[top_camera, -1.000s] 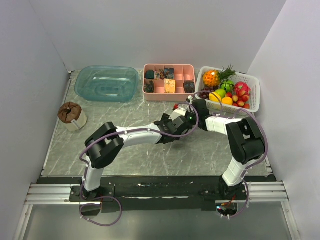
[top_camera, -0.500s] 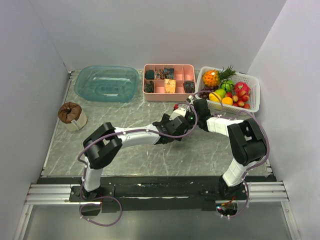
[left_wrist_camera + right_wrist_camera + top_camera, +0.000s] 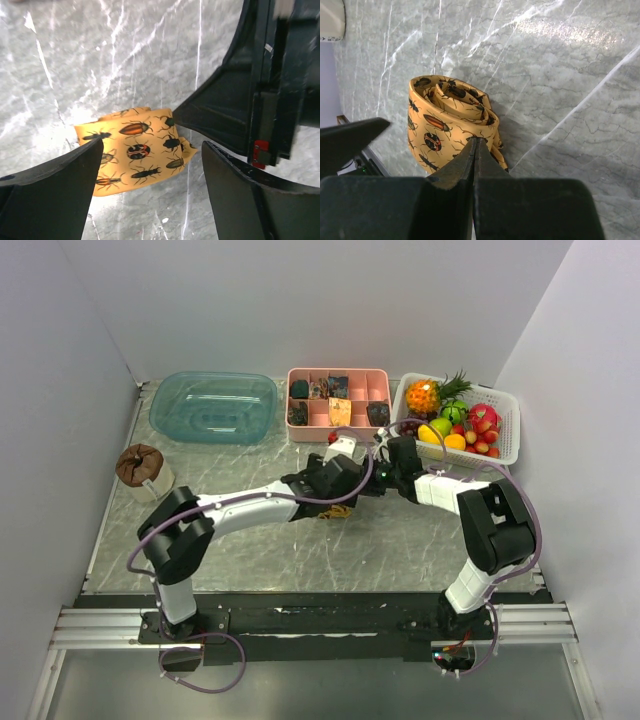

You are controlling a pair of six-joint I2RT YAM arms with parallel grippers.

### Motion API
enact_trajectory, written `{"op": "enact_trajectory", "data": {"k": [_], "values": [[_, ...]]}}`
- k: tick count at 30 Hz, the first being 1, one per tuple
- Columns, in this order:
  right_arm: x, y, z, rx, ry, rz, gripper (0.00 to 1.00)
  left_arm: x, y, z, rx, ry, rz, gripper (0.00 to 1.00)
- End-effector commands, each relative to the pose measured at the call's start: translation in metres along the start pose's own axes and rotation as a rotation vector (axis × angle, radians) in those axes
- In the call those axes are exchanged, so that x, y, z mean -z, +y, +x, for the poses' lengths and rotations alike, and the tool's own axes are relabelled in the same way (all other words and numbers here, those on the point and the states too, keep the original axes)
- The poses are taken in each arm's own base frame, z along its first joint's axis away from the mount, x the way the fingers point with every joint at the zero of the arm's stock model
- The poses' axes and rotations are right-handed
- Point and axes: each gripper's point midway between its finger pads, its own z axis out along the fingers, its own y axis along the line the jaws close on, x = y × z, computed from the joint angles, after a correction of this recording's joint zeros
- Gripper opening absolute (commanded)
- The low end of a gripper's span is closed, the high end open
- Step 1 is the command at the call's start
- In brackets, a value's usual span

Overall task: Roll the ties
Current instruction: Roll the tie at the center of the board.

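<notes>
1. The tie (image 3: 447,117), golden-yellow cloth printed with beetles, lies wound into a loose coil on the marble surface (image 3: 250,455), near the middle and in front of the pink compartment tray (image 3: 338,371). Its outer end hangs free at the coil's edge with nothing pinning it, so the wraps could spring apart.
2. The right tool (image 3: 476,150) has its fingers pressed together on nothing, and its tip touches the side of the coil. A push from there would likely skid the roll across the smooth stone, and a careless retreat could drag the loose end and unwind a turn.
3. The left tool (image 3: 151,150) stands spread wide with one finger on either side of the roll, gripping nothing. If it closes off-centre, it may squash the coil flat or pinch only the outer layer, and a lift would then let the core drop out.
4. The two tools sit very close together, and the right tip lies near the left one's closing path. Closing now risks finger striking finger, knocking the roll askew.
</notes>
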Motion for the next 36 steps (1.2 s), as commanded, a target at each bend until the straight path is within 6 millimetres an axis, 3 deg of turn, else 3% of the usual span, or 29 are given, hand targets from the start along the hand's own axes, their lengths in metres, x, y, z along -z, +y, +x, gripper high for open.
{"op": "enact_trajectory", "data": {"k": [1,4,5,7,10,13,16,20,23,29,36], "values": [[0.011,0.015,-0.016,0.042,-0.057,-0.03,0.0,0.024,0.006,-0.037,0.096,-0.079,0.046,0.86],[0.012,0.014,-0.023,0.062,-0.064,-0.008,0.05,0.032,0.025,-0.043,0.163,-0.077,0.066,0.87],[0.012,0.016,-0.03,0.07,-0.073,-0.002,0.07,0.032,0.029,-0.032,0.174,-0.046,0.089,0.88],[0.011,0.015,-0.034,0.087,-0.071,0.011,0.08,0.04,0.045,-0.042,0.256,-0.065,0.116,0.88],[0.005,0.015,-0.043,0.096,-0.072,0.02,0.08,0.048,0.06,-0.031,0.322,-0.041,0.171,0.84],[-0.005,0.017,-0.058,0.111,-0.084,0.029,0.08,0.059,0.068,-0.02,0.352,-0.047,0.188,0.72],[-0.02,0.019,-0.063,0.129,-0.059,0.031,0.07,0.066,0.071,-0.002,0.365,-0.024,0.211,0.53],[-0.043,0.014,-0.049,0.149,0.019,0.078,0.07,0.067,0.065,0.018,0.37,0.022,0.273,0.15],[-0.056,0.014,-0.039,0.174,0.062,0.115,0.07,0.063,0.061,0.034,0.366,0.061,0.302,0.01],[-0.074,0.013,-0.021,0.194,0.115,0.155,0.07,0.059,0.04,0.059,0.363,0.116,0.43,0.01],[-0.081,0.002,-0.005,0.201,0.157,0.193,0.06,0.042,0.033,0.087,0.39,0.177,0.459,0.01]]}}
